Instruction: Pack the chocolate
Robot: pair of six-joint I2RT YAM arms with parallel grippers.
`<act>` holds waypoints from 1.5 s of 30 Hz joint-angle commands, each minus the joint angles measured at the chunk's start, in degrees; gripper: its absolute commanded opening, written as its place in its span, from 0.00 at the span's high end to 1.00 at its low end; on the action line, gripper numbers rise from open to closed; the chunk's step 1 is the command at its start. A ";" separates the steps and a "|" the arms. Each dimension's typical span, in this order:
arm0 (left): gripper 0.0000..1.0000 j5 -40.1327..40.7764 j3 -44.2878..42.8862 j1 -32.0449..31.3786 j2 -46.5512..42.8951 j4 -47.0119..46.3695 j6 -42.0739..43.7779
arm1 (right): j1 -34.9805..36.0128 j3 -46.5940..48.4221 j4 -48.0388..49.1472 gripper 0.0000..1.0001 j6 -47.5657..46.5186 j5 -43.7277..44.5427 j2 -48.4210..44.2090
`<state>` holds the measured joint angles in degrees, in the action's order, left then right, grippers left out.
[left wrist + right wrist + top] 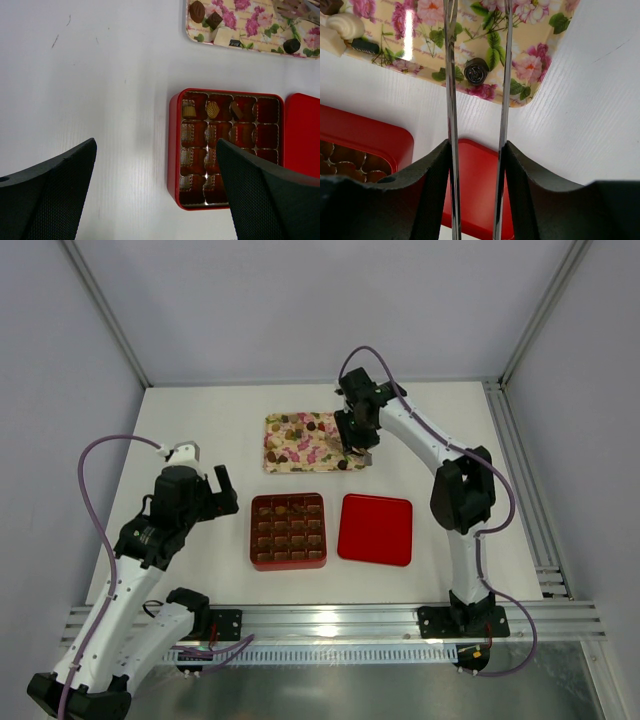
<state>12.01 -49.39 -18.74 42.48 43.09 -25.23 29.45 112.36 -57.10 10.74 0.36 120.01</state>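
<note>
A round dark chocolate (477,70) lies near the corner of the floral tray (538,65), between the two spread blades of metal tongs (451,75). My right gripper (476,150) is shut on the tongs and hangs over that tray corner (357,435). More chocolate, brown, dark and whitish (214,20), lies at the tray's other end. The red box (174,145) with its gridded insert holds three pieces in its top row (213,109). To the left of the box my left gripper (156,145) stands open over bare table, holding nothing.
The red lid (375,529) lies flat just right of the red box (254,532). The floral tray (300,452) sits behind both. Metal frame rails run along the table's near edge and right side.
</note>
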 commanded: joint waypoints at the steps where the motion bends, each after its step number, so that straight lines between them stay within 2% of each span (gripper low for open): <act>1: 0.00 1.00 -0.54 0.20 -0.73 -1.61 0.01 | 0.08 1.91 0.41 0.53 0.07 0.34 -0.65; 18: 0.00 1.00 -0.54 0.11 -0.73 -1.61 -0.08 | 0.08 0.76 0.77 0.63 0.24 0.34 -1.88; 45: 0.00 1.17 -0.54 0.20 -0.91 -1.61 -0.17 | -0.18 0.06 -0.03 0.63 0.24 0.34 -7.24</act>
<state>12.05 -49.39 -18.74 42.13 43.09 -25.26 29.45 112.27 -57.30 10.87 0.32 116.66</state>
